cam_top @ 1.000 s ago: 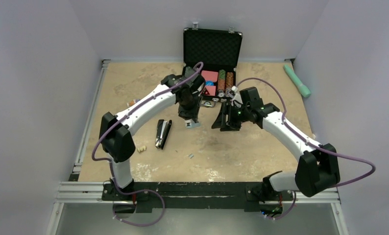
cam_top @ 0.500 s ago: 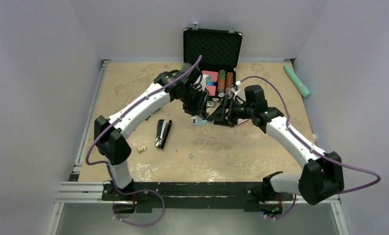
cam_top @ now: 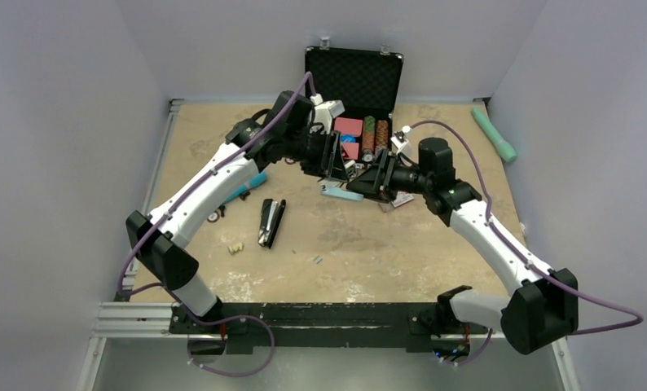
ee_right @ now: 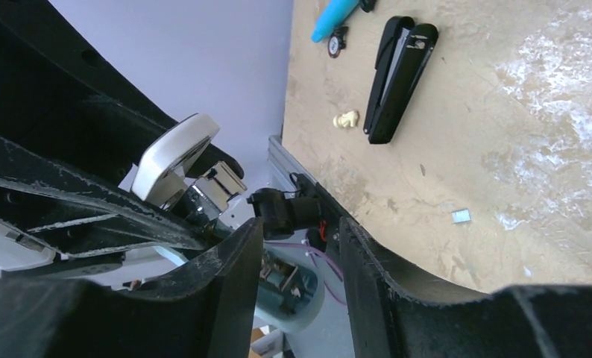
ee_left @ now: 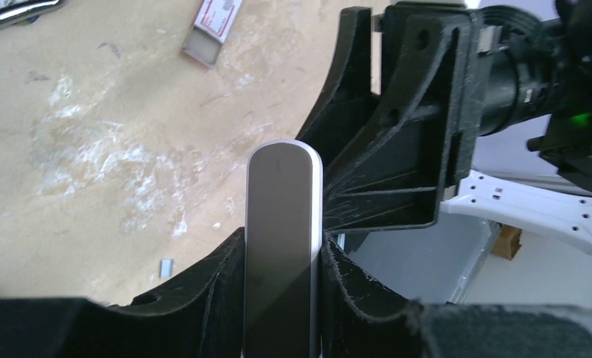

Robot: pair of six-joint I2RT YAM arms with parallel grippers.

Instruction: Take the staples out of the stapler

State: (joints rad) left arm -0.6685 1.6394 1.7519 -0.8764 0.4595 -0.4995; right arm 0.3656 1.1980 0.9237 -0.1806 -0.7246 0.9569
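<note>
L fingers [ee_left: 203,302] clamp pale stapler [ee_left: 282,246], its long axis aimed at half-open, empty R fingers [ee_right: 226,298] just beside its tip.

Stapler [ee_left: 282,194] (grey top, white rim): near end cut off by the lower frame edge, flanks hidden by fingers of the left pincer [ee_left: 282,246]. Staples [cam_top: 317,260]: too small overhead to count. Case [cam_top: 353,77]: contents partly hidden behind both arms.

1 black stapler [cam_top: 271,221], 1 pale stapler [cam_top: 341,193], 1 staple strip [cam_top: 317,260], 1 open case [cam_top: 354,77]
</note>
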